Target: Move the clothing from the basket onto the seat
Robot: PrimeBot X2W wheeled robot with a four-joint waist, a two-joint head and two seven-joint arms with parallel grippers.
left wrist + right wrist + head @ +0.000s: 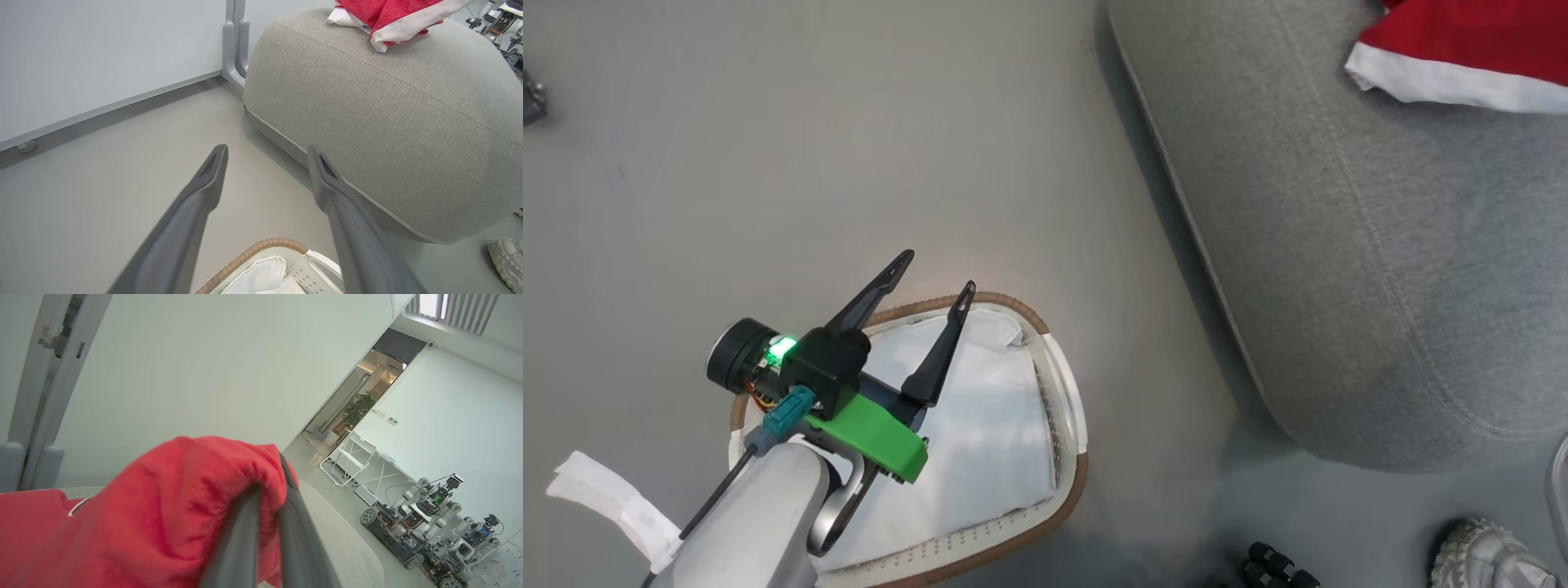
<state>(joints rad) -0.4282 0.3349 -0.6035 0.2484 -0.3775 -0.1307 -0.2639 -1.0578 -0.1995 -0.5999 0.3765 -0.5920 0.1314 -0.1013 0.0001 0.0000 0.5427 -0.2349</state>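
Looking down from the head, the left gripper hangs over the basket at 7 o'clock. Its slim dark fingers are spread wide with nothing between them. The basket is an oval of white perforated plastic with a brown woven-look rim, and a rumpled white liner cloth lies inside. The seat bulks at 3 o'clock, covered in grey woven fabric with a rounded edge and a stitched seam. The clothing lies on it at 1 o'clock, red with a white band. The floor is smooth and pale grey, and a pale treaded shoe sits at 5 o'clock.

The left wrist view adds the seat's swollen side and a white wall panel with grey skirting at 10 o'clock. The clothing is bunched on the seat's top at 1 o'clock, and the basket rim peeks in at 6 o'clock.

The right wrist view shows the right gripper clamped on a soft red fold of clothing. I cannot tell whether this fold rests on the seat or hangs above it. More red lies at 8 o'clock. Beyond are white walls, a white folding chair at 3 o'clock and wheeled robots at 4 o'clock.
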